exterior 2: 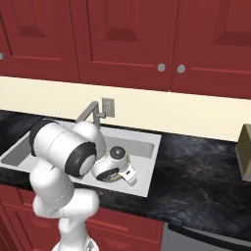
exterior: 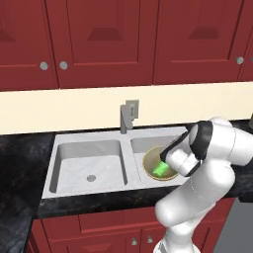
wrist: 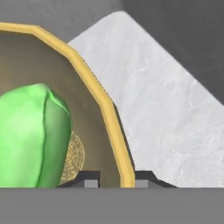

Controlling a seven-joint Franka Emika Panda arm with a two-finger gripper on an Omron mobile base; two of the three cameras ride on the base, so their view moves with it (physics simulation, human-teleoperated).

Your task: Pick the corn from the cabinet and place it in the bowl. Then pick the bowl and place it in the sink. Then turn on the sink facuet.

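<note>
The tan bowl [exterior: 149,159] is in the right basin of the grey sink [exterior: 89,163], with the bright green corn [exterior: 160,169] lying inside it. In the hand view the corn [wrist: 33,135] lies at the left inside the bowl's rim [wrist: 94,87], and the sink's pale floor [wrist: 166,118] shows to the right. My gripper [wrist: 116,180] is shut on the bowl's rim, one tip inside and one outside. The hand [exterior: 178,159] leans down over the bowl's right side. The sink faucet [exterior: 127,116] stands behind the divider between the basins, its head facing forward.
Closed red cabinets [exterior: 104,39] hang above the cream backsplash. Black marbled countertop [exterior 2: 196,171] runs on both sides of the sink. A tan boxy object [exterior 2: 245,152] stands at the far right edge of the counter. The left basin holds only its drain [exterior: 91,178].
</note>
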